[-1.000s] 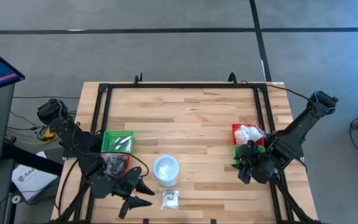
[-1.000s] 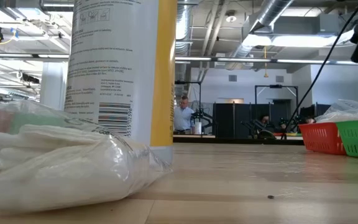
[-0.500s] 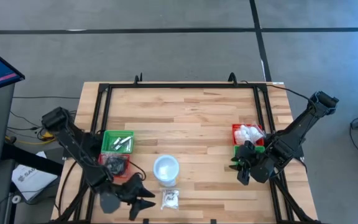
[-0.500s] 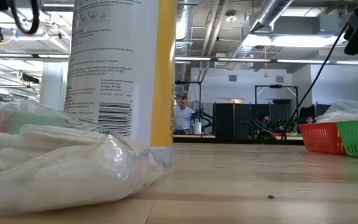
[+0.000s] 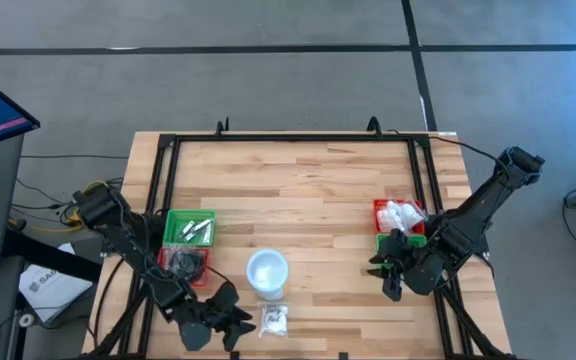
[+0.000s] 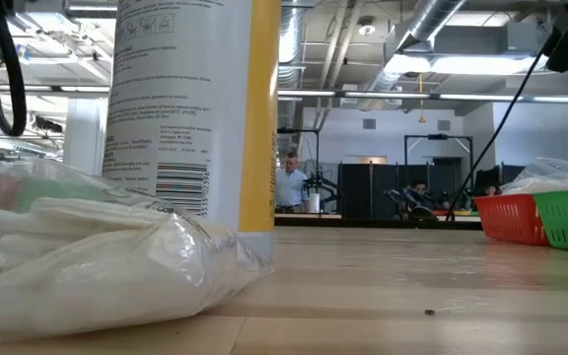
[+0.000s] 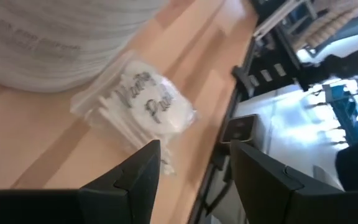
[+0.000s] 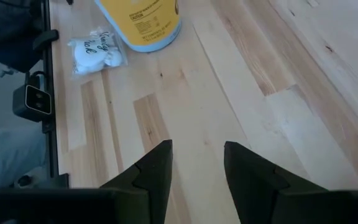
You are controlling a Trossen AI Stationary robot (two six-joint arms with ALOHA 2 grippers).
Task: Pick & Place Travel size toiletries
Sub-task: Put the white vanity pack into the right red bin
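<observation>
I've lowered my left hand [image 5: 230, 325], fingers spread, beside the wrapped pads [image 5: 273, 320]; pickup looks next; right hand [image 5: 386, 272] spread, empty.

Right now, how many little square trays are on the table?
4: a green plastic tray and red plastic tray at the left; a red one and green one, partly hidden, at the right.
</observation>
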